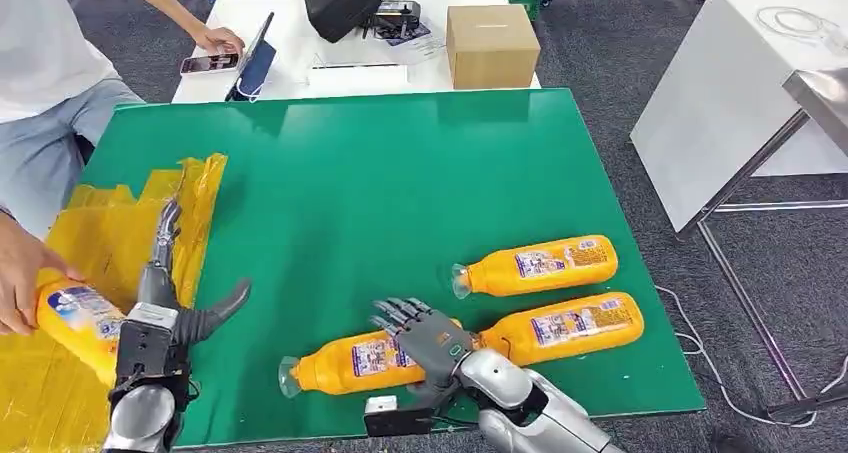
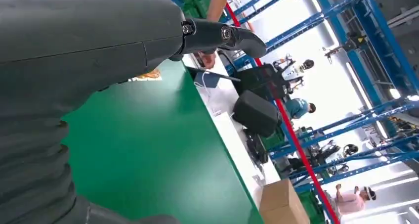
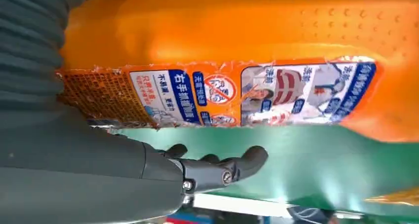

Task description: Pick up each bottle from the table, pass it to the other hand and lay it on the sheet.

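— On the green table (image 1: 400, 193), near its front edge, what is your right hand (image 1: 425, 335) doing?
— It is lying on top of the nearest bottle (image 1: 350, 363), fingers spread across the orange body; you cannot tell whether they are actually gripping it. In the right wrist view the label of that bottle (image 3: 222, 93) is sitting just beside the thumb.
— And the other bottles?
— Two are lying on their sides just behind: the middle bottle (image 1: 570, 325) and the far bottle (image 1: 540, 264). A fourth bottle (image 1: 75, 318) is held over the yellow sheet (image 1: 110, 233), in a person's hand (image 1: 22, 273).
— Your left hand (image 1: 165, 293)?
— It is hanging open over the sheet's edge, fingers apart, holding nothing
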`<state>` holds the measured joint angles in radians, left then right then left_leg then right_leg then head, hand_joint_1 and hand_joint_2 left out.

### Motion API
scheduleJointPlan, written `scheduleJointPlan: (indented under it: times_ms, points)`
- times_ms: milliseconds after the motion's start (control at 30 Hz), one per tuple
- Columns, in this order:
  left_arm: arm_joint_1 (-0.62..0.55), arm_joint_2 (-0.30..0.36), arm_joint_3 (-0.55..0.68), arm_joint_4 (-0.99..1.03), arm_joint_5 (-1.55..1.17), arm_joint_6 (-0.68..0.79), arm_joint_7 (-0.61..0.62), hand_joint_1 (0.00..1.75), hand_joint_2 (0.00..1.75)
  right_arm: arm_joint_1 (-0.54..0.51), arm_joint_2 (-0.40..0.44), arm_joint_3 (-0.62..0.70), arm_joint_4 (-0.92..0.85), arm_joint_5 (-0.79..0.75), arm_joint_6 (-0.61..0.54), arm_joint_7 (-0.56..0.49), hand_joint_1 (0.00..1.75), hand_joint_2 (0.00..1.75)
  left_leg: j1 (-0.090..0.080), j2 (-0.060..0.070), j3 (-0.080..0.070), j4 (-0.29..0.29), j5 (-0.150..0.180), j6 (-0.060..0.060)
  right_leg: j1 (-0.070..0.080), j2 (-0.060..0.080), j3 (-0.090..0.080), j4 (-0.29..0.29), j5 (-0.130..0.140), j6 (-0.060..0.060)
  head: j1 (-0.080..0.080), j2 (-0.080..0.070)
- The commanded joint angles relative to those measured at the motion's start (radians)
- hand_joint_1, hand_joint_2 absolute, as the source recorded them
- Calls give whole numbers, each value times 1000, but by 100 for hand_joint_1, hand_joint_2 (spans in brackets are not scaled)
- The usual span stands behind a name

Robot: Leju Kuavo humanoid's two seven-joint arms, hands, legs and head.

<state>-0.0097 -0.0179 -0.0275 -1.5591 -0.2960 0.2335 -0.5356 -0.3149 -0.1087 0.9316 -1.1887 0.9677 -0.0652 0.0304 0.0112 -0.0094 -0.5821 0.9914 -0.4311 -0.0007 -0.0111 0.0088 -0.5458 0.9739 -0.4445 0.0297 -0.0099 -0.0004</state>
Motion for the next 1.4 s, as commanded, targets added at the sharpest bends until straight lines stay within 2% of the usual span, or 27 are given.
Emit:
scheduleJointPlan:
  times_ms: [33,67,167,400,433,467,500,533,600,667,767,1233,1333,1400]
  points:
    - [-4,-17,-35,19,2,4,12,0,175,-46,30,-7,144,58,-4,80,0,175,0,0,2,-1,0,0,0,-1,2,-1,0,-1,0,0]
    - [-4,-20,-38,20,2,4,12,0,175,-52,34,-13,156,63,-2,87,0,175,0,1,5,-1,-2,1,1,-1,6,-2,-1,-1,0,0]
    - [-4,-20,-38,20,2,4,12,0,175,-52,34,-13,156,63,-2,87,0,175,0,0,2,-1,0,0,0,-1,2,-1,0,0,0,0]
    - [-6,-19,-39,23,3,4,14,0,175,-55,42,-21,173,71,-4,100,2,175,0,0,4,-1,0,1,0,-2,5,-2,0,-1,0,0]
    - [-7,-20,-40,24,3,4,15,0,175,-57,48,-29,185,78,-3,107,17,175,0,0,4,-1,0,1,0,-2,5,-2,0,-1,0,0]
    - [-9,-23,-44,27,3,4,16,0,175,-63,55,-37,203,85,0,115,52,175,0,0,5,-1,0,1,1,-2,6,-2,0,-1,0,0]
    - [-11,-24,-48,28,3,4,16,0,175,-70,60,-43,222,85,4,114,110,175,0,0,5,-1,0,1,1,-2,5,-2,0,-1,0,0]
    - [-13,-25,-51,30,3,5,16,0,175,-74,64,-46,234,79,7,111,143,175,0,0,4,-1,0,1,0,-1,4,-1,0,-1,0,0]
    - [-22,-25,-65,36,5,5,16,0,175,-91,77,-60,281,60,16,97,133,175,0,-1,4,-1,0,1,0,-2,4,-1,0,-1,0,0]
    - [-26,-26,-72,39,5,5,16,0,175,-97,84,-73,302,44,18,86,154,175,0,-1,4,-1,0,1,0,-2,5,-2,0,-1,0,0]
    - [-31,-28,-86,44,6,7,16,0,175,-102,92,-88,329,24,16,70,171,175,0,-1,5,-1,0,1,1,-2,6,-2,0,-1,0,0]
    - [-27,-20,-107,34,2,22,14,0,175,-91,101,-119,311,-37,7,33,175,175,0,-1,9,-1,1,1,1,-3,9,-2,0,-1,0,0]
    - [-26,-19,-110,31,2,25,14,0,175,-73,114,-160,286,-80,-40,7,175,175,0,-1,9,-1,1,1,1,-3,9,-2,0,0,0,0]
    - [-12,-21,-111,8,4,31,15,0,175,-35,127,-219,215,-126,-116,-24,175,175,0,-1,9,-1,0,1,1,-3,9,-2,0,-1,0,0]
